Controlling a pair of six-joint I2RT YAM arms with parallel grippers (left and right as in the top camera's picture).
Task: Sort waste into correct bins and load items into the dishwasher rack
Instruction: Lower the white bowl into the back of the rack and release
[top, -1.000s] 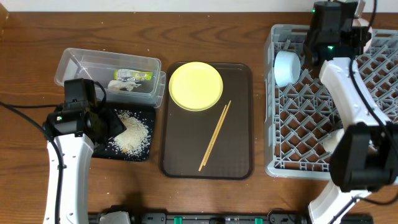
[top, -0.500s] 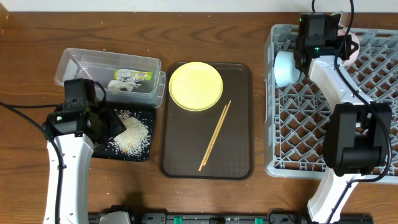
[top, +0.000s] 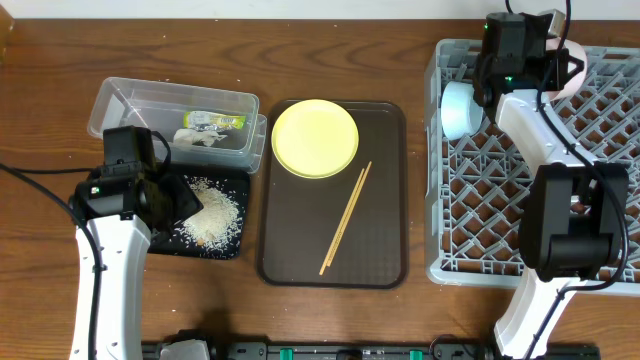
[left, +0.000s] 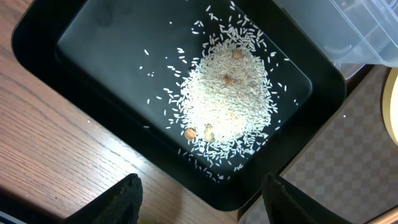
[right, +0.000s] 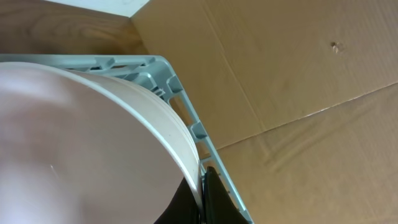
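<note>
The rim of the pink bowl (right: 74, 143) sits pinched between our right gripper's (right: 202, 193) jaws, which shifted slightly since before, while our left gripper (left: 202, 199) hangs open above the rice (left: 227, 99).

No words, numbers or brand names can be read. The green-and-yellow wrapper (top: 213, 121) in the clear tub (top: 130, 100) carries print, but it is too small to make out.

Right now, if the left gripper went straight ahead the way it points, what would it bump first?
Most likely the black tray, near its rim beside the rice pile. The left gripper hangs open over it with nothing between; depth is hard to judge.
</note>
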